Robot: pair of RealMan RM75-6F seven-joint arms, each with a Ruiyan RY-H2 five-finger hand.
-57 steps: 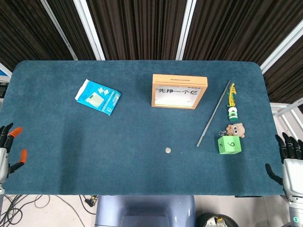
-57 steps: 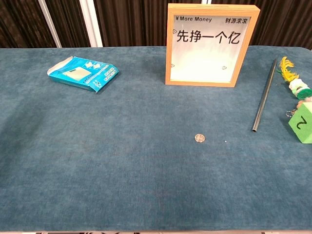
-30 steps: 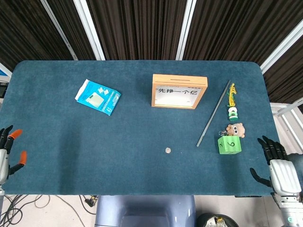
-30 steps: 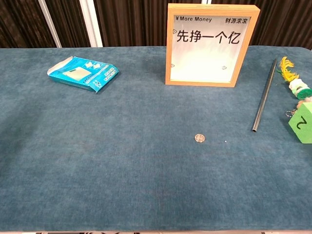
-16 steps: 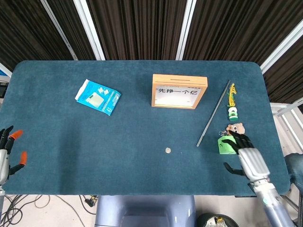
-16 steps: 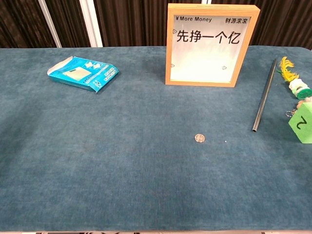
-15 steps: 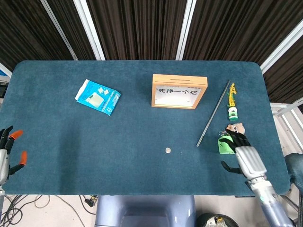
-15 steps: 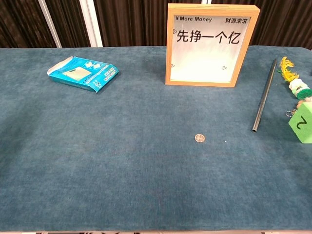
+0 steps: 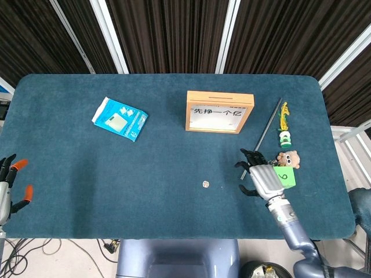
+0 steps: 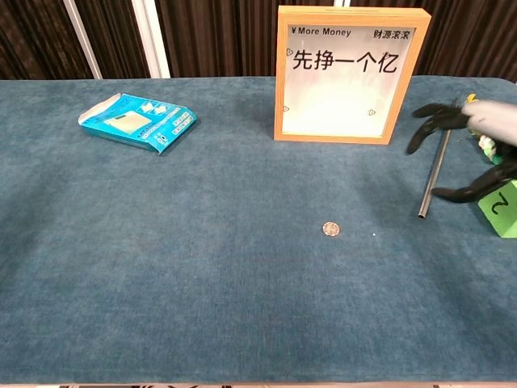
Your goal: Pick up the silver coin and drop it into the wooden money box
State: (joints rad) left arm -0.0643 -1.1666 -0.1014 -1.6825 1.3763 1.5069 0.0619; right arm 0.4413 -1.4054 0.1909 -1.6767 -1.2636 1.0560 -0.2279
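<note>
Silver coin (image 9: 205, 184) is lying flat on the desk (image 9: 87, 174), round so no long axis to call, sitting a little front of the desk's middle, well in front of the wooden money box (image 9: 219, 112). Box is standing upright, long axis running left-right, printed face toward the robot. Right hand (image 9: 261, 175) is hovering right of the coin, fingers spread, holding nothing, over the grey rod (image 9: 268, 130). Left hand (image 9: 8, 185) is resting at the desk's left edge, fingers apart, empty.
</note>
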